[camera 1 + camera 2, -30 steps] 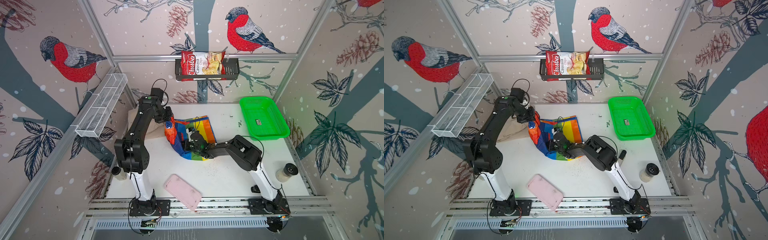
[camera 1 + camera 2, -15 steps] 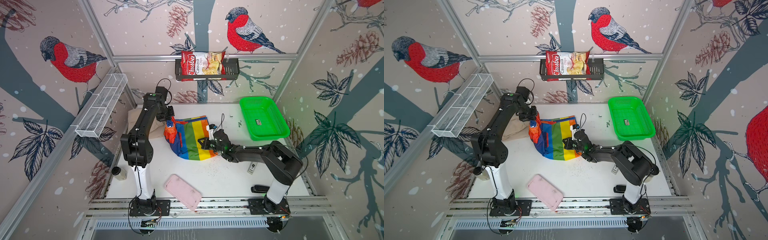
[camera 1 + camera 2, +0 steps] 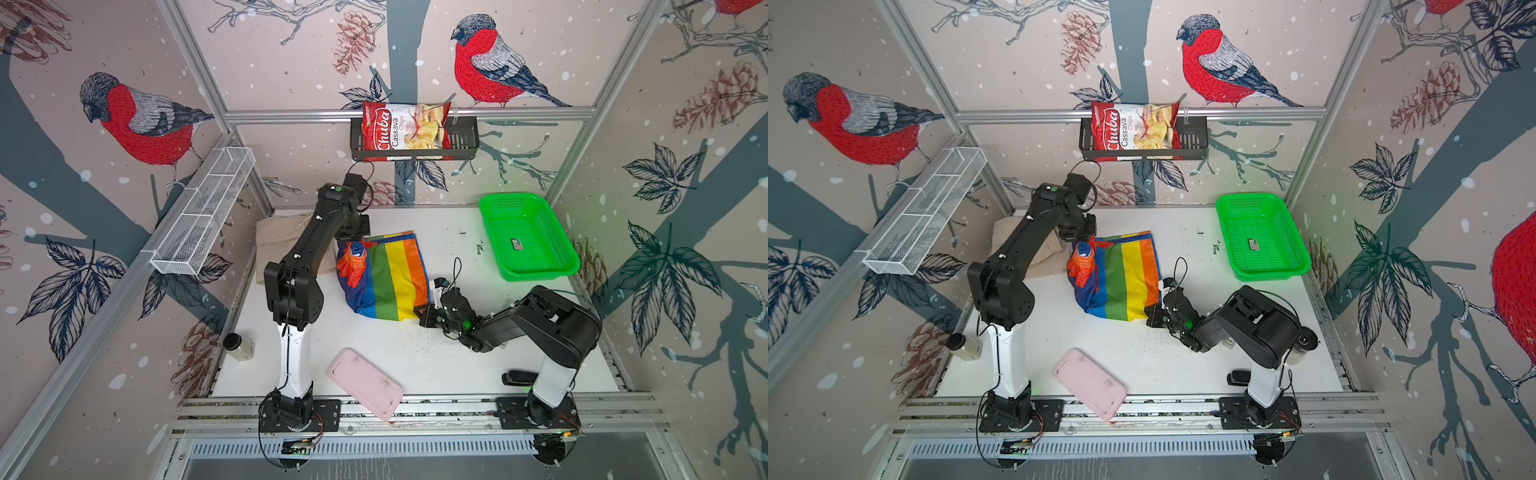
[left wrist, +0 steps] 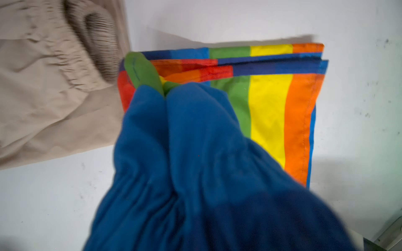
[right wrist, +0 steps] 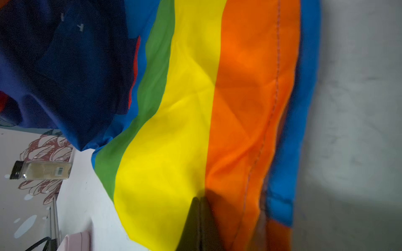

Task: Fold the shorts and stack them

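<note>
chip bag [image 3: 405, 131] in the black rack [image 3: 463, 143] on the back wall, in both top views: brand "chuba" in white script on red, and beside it "cassava chips". finer print on the bag is too small to read.

basket [image 3: 540, 272]: small dark label [image 3: 516, 245] on its floor, print not legible.

bottle [image 5: 41, 172], right wrist view: barcode sticker [image 5: 59, 171], digits unreadable.

striped shorts [image 5: 185, 108]: small white mark [image 5: 80, 27] on the dark blue part, too blurred to read.
</note>
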Available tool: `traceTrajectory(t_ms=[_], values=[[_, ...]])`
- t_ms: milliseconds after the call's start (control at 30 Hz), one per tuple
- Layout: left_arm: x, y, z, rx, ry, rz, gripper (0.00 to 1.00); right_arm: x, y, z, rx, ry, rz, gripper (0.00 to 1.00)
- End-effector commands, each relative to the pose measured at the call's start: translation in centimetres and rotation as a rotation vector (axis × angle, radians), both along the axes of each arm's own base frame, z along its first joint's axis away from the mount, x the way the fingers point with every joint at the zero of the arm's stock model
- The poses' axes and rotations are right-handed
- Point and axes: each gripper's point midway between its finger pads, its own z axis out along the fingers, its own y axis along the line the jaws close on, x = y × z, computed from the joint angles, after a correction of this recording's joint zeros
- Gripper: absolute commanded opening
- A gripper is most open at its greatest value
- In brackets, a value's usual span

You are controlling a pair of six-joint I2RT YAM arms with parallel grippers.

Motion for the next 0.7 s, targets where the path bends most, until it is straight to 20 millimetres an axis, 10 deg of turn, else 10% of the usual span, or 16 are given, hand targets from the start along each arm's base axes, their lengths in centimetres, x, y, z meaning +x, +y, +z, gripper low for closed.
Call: traceTrajectory(t_ms=[0,500,667], values=[[-0.7,-1.5,-1.4,0.047,0.04,-0.006,0.0,-1.7,-1.4,-3.5,-0.07,0.122,-0.006,0.0],[-0.4,-12.7,-10.2,-0.058,0.159,-0.089,0.1,-2.1,-2.4,-4.2,-0.079,0.112,-0.013,0.0],[-1.2,-14.9,-12.0,-0.143,0.202,-0.106,0.71,-2.0,-2.4,-4.4,-0.087,0.113,-0.01,0.0]])
